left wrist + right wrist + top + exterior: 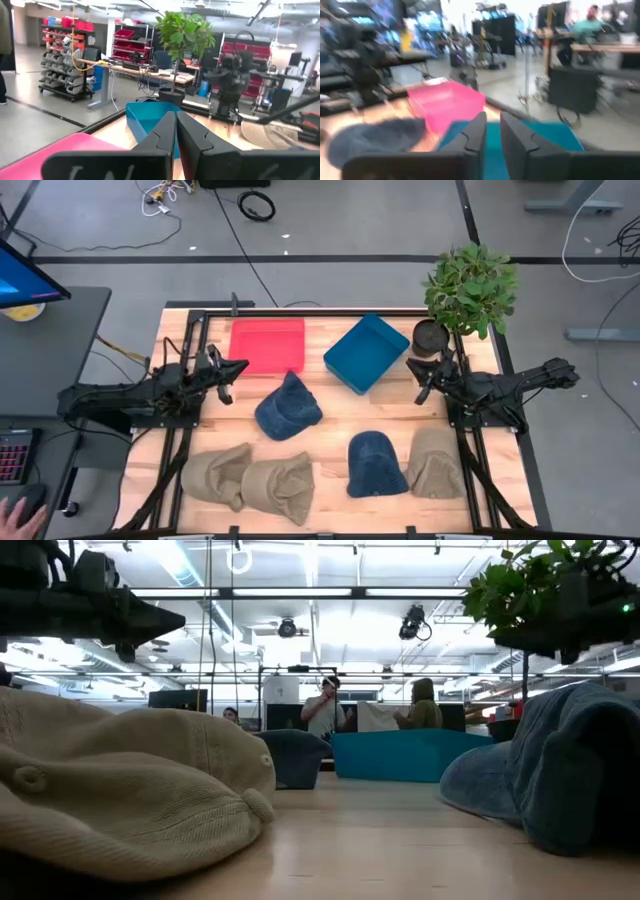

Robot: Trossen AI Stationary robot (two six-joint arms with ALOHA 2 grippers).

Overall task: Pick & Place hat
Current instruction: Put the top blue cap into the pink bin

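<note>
Five soft fabric caps lay on the wooden table (pixel 335 420). A dark blue denim cap (pixel 287 407) sat near centre, just at 6 o'clock of the red plastic tray (pixel 267 343). A second blue cap (pixel 376 464) and three tan caps (pixel 250 477) lay toward the 6 o'clock edge. The left gripper (pixel 240 367) hovered at 9 o'clock, fingers pressed together, empty. The right gripper (pixel 417 368) hovered at 3 o'clock beside the blue plastic bin (pixel 366 352), fingers barely parted, empty.

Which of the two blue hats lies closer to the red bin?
The blue hat at the table's middle, just below the red bin. The other blue hat lies nearer the front edge, beside a tan hat.
</note>
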